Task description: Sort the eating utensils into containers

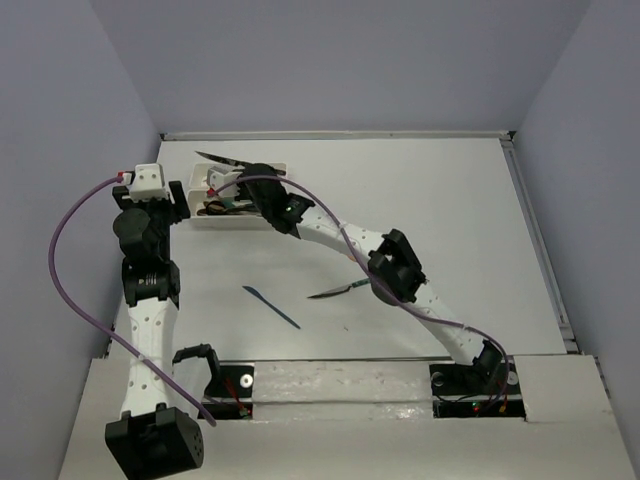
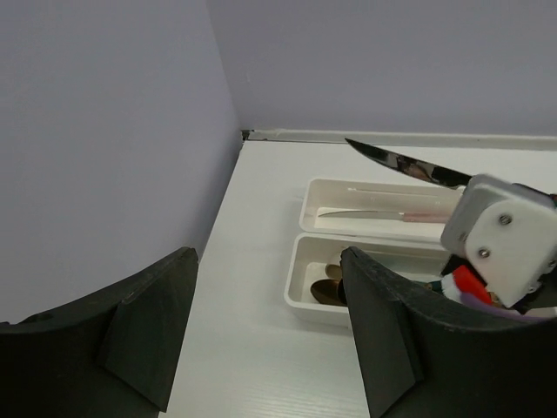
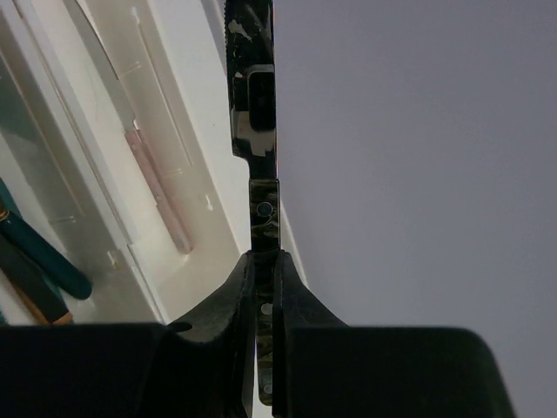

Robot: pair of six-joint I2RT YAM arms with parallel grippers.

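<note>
step: drop-off of knife (image 2: 405,164) | right gripper (image 3: 263,261) clamped on its handle, blade tilted above far tray (image 2: 374,187) | left gripper (image 2: 265,335) fingers apart, empty, beside near tray (image 2: 294,277) | next: level blade, lower, release | blue knife (image 1: 271,306), dark knife (image 1: 338,291) lie on table (image 1: 450,200)

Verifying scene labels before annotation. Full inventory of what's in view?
trays: 2, white, side by side, far left of table, utensils in both
held knife: 1, shiny dark silver, above the trays
blue utensil: 1, dark blue, loose, mid table
loose knife: 1, silvery, on table beside right arm
table: 1, white
left hand: open, empty, left of trays
right hand: shut on held knife
</note>
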